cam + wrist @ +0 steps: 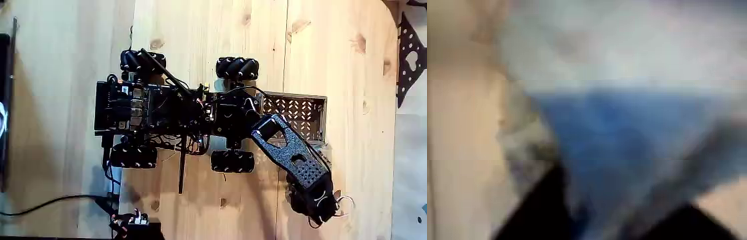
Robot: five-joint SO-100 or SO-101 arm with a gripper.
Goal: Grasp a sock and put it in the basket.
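Note:
In the fixed view, the wheeled robot point(167, 110) stands on a wooden table, with the dark lattice basket point(297, 110) at its right end. The black arm reaches down and to the right from the chassis. My gripper point(325, 212) is low over the table near the front edge, well below the basket. Its jaws are hidden under the arm's body. The wrist view is blurred: pale limp fabric, likely the sock point(627, 60), sits very close to the lens, with a blue patch point(627, 150) below it. Dark shapes show at the bottom edge.
A pale cloth printed with a black dotted triangle and a heart lies at the table's right edge. A black cable point(53, 200) runs across the lower left, and a dark device point(4, 113) sits at the left edge. Bare wood lies above and to the right of the basket.

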